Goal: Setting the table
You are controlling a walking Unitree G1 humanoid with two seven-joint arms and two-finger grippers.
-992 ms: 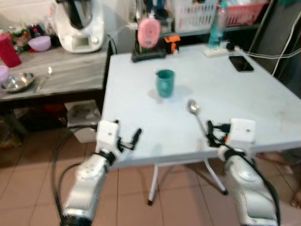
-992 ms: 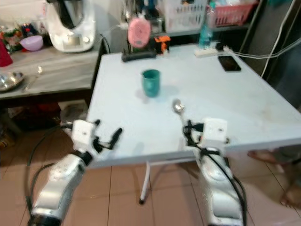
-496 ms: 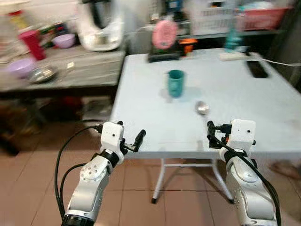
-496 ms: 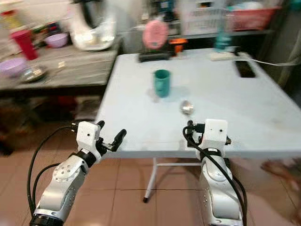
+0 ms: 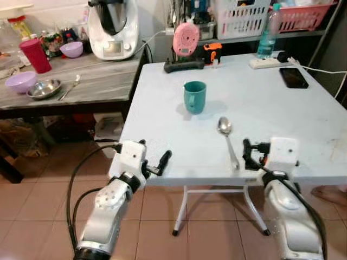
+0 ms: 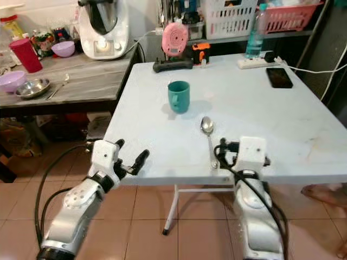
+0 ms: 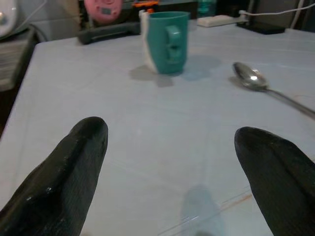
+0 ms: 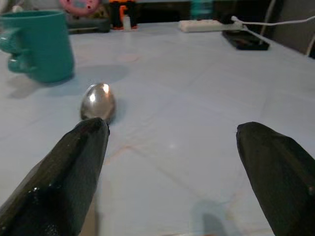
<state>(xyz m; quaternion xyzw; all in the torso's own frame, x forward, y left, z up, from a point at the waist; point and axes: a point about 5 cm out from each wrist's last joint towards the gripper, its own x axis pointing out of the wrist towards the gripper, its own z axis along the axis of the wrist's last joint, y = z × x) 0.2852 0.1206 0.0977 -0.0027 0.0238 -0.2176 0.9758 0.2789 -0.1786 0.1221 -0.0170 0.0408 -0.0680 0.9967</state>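
A teal mug (image 5: 195, 96) stands upright near the middle of the pale blue table (image 5: 282, 108). A metal spoon (image 5: 227, 141) lies in front of it, bowl toward the mug and handle toward the near edge. My left gripper (image 5: 154, 157) hovers open at the table's near left edge, its fingers (image 7: 64, 182) spread wide and empty, facing the mug (image 7: 167, 42). My right gripper (image 5: 249, 154) is open at the near edge just right of the spoon's handle. In the right wrist view the spoon's bowl (image 8: 97, 101) lies just beyond one finger (image 8: 64, 172).
A black phone (image 5: 294, 77), a power strip (image 5: 265, 62), a bottle (image 5: 265, 39) and a pink device (image 5: 184, 39) sit along the table's far side. The side counter (image 5: 97, 81) on the left holds a steel bowl (image 5: 43, 88), a purple bowl (image 5: 20, 82), a red cup (image 5: 34, 54) and a kitchen machine (image 5: 112, 30).
The head camera has swung and steadied, so the picture is sharper. Both grippers stay open at the near table edge; mug and spoon lie where they were.
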